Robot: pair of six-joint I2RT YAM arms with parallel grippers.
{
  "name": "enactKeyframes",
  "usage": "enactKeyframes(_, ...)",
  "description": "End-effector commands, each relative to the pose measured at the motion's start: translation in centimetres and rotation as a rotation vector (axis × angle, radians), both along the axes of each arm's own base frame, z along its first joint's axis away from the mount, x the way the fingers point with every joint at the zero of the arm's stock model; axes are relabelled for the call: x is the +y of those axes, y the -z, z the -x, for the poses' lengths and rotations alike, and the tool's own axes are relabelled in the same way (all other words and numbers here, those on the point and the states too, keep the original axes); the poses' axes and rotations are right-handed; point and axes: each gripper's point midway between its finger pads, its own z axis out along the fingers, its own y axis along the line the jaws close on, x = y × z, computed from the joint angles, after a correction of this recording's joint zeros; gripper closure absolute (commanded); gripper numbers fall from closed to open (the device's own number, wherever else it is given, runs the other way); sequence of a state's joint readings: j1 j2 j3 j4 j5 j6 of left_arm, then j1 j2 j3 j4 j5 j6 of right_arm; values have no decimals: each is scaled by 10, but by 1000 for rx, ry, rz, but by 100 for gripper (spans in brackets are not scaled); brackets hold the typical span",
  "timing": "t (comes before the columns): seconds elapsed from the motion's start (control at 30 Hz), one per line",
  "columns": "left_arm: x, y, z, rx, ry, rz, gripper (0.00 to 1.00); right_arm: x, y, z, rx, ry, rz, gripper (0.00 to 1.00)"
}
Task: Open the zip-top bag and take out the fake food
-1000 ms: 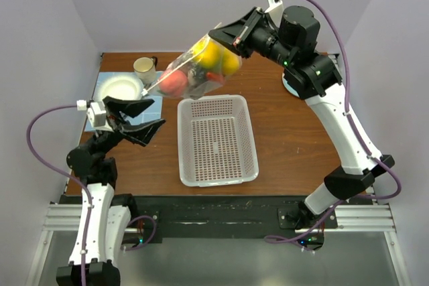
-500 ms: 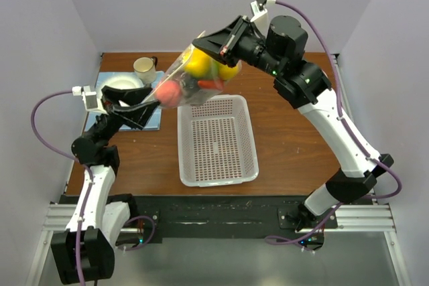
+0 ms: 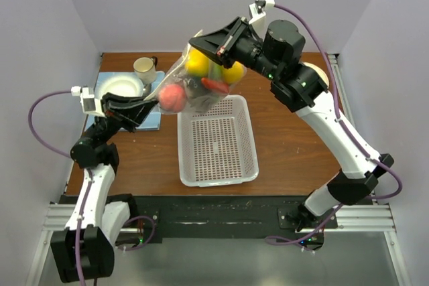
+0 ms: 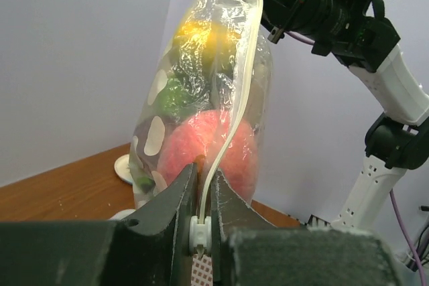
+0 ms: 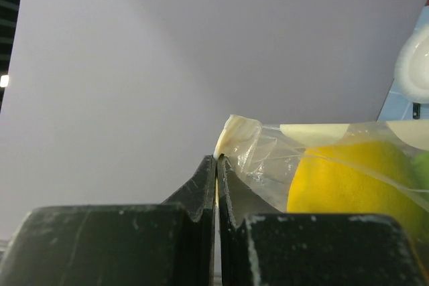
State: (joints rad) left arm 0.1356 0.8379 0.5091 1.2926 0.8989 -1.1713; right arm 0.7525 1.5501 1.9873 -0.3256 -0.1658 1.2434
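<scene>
The zip-top bag (image 3: pixel 194 82) hangs in the air over the far left corner of the white basket (image 3: pixel 216 140), stretched between the arms. The right gripper (image 5: pixel 217 162) is clenched on its upper corner, and the left gripper (image 4: pixel 204 172) is pinched on the white zip strip (image 4: pixel 231 125) at the low end, just above the slider tab (image 4: pixel 198 227). The fake food (image 3: pixel 201 78) is all inside, the red-pink fruit (image 3: pixel 173 97) lowest. The grip on the thin strip looks slight; a pull along the seam could slip off the plastic or tear it from the right gripper's corner hold, dropping the loaded bag beside the basket. A second ago the left gripper stood wide open, right beside the bag; it has since closed almost in place, and the bag has swung left to meet it
</scene>
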Motion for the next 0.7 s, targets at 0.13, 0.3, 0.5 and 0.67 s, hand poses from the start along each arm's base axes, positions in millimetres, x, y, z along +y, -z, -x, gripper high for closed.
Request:
enactKeyframes(0.13,0,-43,25,-214,-50,-83,97,-30,-5,18,-37,66,-17,100)
enactKeyframes(0.3,10,-71,27,-281,-149,-149,97,-37,76,12,60,114,146,100)
enactKeyframes(0.5,16,-91,14,-323,-251,-363,97,-8,174,16,192,25,309,100)
enactKeyframes(0.67,46,-57,-20,-274,-439,-740,100,13,203,27,154,-113,537,77)
